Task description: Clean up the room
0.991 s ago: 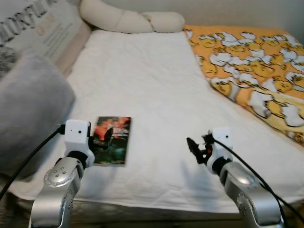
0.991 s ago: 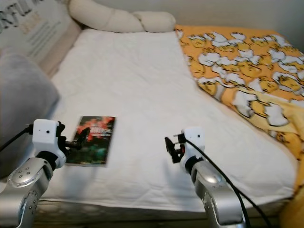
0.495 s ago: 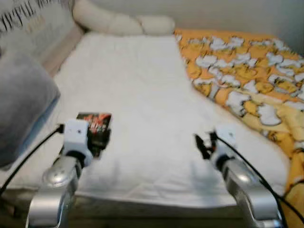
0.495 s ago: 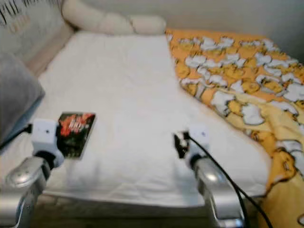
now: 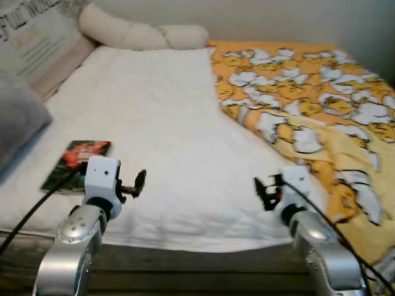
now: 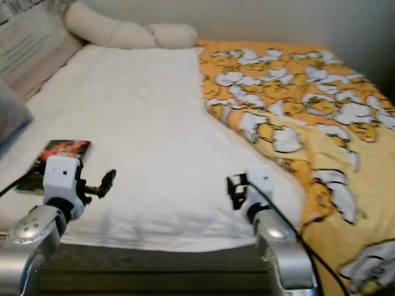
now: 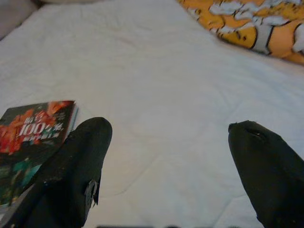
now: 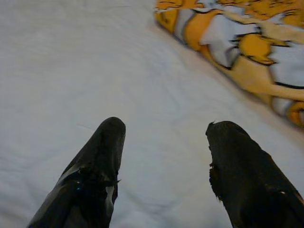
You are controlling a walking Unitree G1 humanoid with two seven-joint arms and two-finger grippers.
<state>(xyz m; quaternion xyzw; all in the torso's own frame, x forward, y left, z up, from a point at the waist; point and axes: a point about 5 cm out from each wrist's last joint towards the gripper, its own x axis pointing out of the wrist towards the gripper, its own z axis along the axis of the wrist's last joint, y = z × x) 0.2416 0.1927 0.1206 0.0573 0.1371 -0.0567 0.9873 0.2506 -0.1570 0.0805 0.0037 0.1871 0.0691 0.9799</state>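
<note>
I am seeing: book lying on white sheet, ten o'clock of left gripper; right gripper hovering near, seemingly, a duck-print blanket; both gaping, empty.

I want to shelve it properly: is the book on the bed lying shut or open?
Shut. The book lies flat on the white sheet, front cover up, no pages showing.

A bedroom in a home. A bed with a white sheet lies ahead of both grippers, a long cream bolster at its far end against a plain wall. An orange duck-print blanket covers the side nearer the right gripper; a grey pillow sits beyond the left.
</note>
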